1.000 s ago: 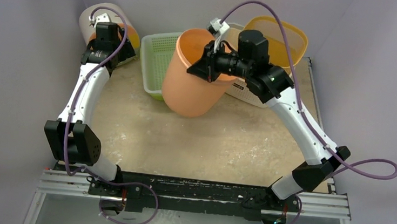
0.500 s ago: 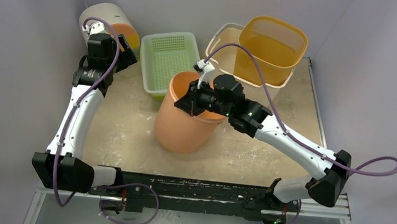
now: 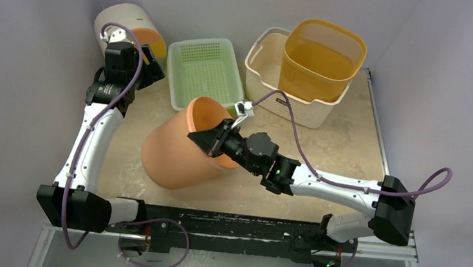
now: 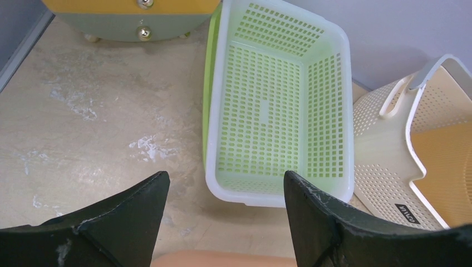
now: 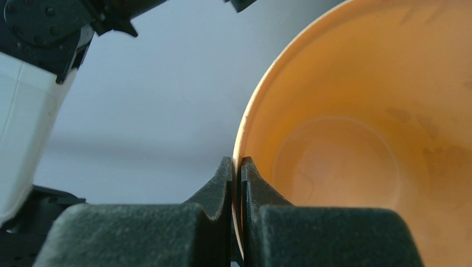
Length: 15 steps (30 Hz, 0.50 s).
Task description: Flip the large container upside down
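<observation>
Beige mottled tabletop [image 3: 322,160], lilac-grey walls. Containers numbered five: one large orange container [image 3: 174,157], one green mesh basket [image 3: 204,69], one cream basket [image 3: 300,110], one yellow bin [image 3: 309,82] standing inside it, and one white drum [image 3: 121,20] far left. The large orange container was smooth, tapered and tilted near centre, base toward the near left. Grippers, two: right gripper [image 5: 236,167] pinched its rim; left gripper [image 4: 222,181] stood spread, empty.

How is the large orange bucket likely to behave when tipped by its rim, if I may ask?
The orange bucket is probably light: it looks empty, and the right end effector tilts it by a rim pinch alone. Its smooth round wall could roll if laid down. The thin rim may slip.
</observation>
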Tool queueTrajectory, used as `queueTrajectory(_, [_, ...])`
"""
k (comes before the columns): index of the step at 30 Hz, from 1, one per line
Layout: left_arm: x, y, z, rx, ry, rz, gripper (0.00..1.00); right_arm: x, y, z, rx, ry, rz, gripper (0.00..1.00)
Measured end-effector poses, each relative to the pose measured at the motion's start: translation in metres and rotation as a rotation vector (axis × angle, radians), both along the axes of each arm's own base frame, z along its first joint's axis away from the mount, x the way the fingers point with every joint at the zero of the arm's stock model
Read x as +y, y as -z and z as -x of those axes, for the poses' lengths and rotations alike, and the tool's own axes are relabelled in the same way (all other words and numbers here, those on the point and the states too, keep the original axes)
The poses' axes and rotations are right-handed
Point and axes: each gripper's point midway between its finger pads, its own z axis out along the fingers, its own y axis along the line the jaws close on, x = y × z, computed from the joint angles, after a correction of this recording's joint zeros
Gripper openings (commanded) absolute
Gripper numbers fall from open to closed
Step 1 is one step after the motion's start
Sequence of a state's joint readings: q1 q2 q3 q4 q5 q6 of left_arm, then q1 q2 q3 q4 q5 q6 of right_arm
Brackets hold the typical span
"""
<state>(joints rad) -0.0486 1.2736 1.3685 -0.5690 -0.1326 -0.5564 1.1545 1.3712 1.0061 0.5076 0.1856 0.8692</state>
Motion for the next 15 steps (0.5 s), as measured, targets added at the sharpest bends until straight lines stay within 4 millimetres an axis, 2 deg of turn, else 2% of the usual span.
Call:
queueTrajectory(4, [-0.002,-0.007,0.005,-0.018,0.005,0.001,0.72,-0.017,0.01,0.001,0.077,0.057,-0.124,0.0])
queueTrajectory(8, [-0.004,-0.011,0.007,-0.03,0.011,0.001,0.72,-0.051,0.022,-0.003,0.153,0.128,-0.194,0.0])
queueTrajectory(15, [-0.008,-0.007,0.01,-0.011,0.031,-0.017,0.72,-0.106,0.042,-0.011,0.258,0.233,-0.269,0.0])
